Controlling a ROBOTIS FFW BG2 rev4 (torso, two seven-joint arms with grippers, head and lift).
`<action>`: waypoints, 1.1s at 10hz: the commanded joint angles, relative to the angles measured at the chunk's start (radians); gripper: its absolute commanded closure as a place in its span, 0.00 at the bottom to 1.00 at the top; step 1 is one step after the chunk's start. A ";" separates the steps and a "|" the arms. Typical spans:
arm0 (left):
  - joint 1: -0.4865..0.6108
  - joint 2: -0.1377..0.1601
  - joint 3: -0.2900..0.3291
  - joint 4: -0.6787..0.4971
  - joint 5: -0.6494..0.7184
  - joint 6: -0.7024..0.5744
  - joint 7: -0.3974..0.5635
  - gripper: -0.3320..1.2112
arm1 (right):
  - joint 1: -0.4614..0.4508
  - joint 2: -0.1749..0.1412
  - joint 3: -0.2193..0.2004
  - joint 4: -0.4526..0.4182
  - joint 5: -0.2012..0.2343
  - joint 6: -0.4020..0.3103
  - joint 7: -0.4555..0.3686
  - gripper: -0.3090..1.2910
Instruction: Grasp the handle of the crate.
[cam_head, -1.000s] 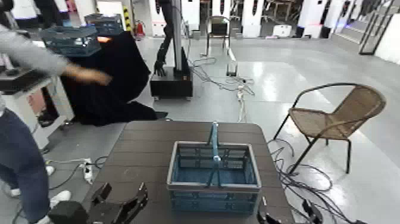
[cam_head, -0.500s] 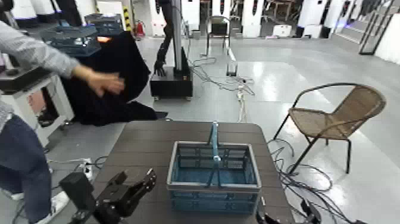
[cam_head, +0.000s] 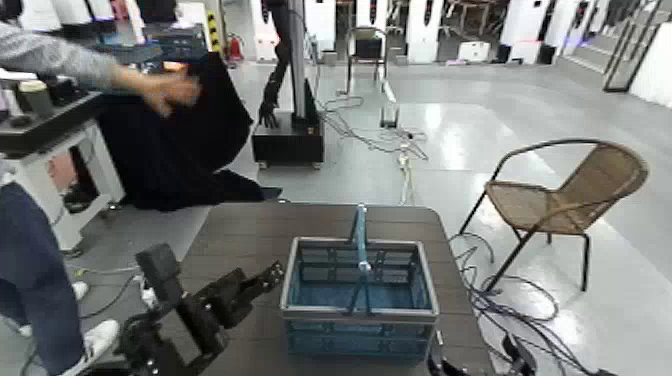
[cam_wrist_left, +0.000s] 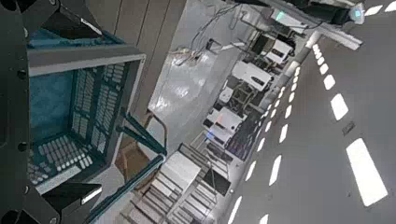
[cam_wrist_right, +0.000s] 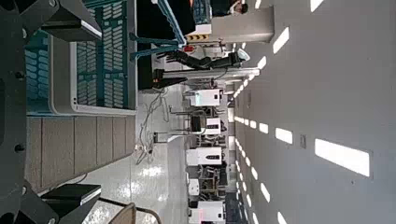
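The blue latticed crate (cam_head: 360, 296) with a grey rim stands on the dark wooden table (cam_head: 250, 235). Its thin light-blue handle (cam_head: 358, 243) stands upright across the middle. My left gripper (cam_head: 256, 282) is open and raised just left of the crate's left wall, fingers pointing at it. The left wrist view shows the crate (cam_wrist_left: 77, 103) between the spread fingers (cam_wrist_left: 82, 22). My right gripper (cam_head: 480, 366) is low at the table's near right corner, mostly out of view. In the right wrist view its fingers (cam_wrist_right: 77, 19) are spread, with the crate (cam_wrist_right: 93, 58) off to one side.
A person (cam_head: 40, 260) stands at the left with an arm (cam_head: 90, 66) stretched over a black-draped table (cam_head: 190, 130). A wicker chair (cam_head: 565, 198) is at the right. Another robot's base (cam_head: 288, 140) and floor cables (cam_head: 405, 160) lie beyond the table.
My left arm has moved forward and right, so its gripper is now beside the crate's left wall. The person's arm has lifted.
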 joint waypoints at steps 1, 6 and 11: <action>-0.107 0.026 -0.049 0.075 0.083 0.093 -0.019 0.30 | -0.005 -0.001 0.004 0.002 -0.001 0.002 0.000 0.29; -0.299 0.037 -0.141 0.238 0.192 0.184 -0.062 0.30 | -0.009 -0.001 0.010 0.004 -0.008 0.007 0.000 0.29; -0.481 0.032 -0.252 0.486 0.376 0.273 -0.090 0.30 | -0.014 -0.003 0.017 0.005 -0.014 0.008 0.002 0.29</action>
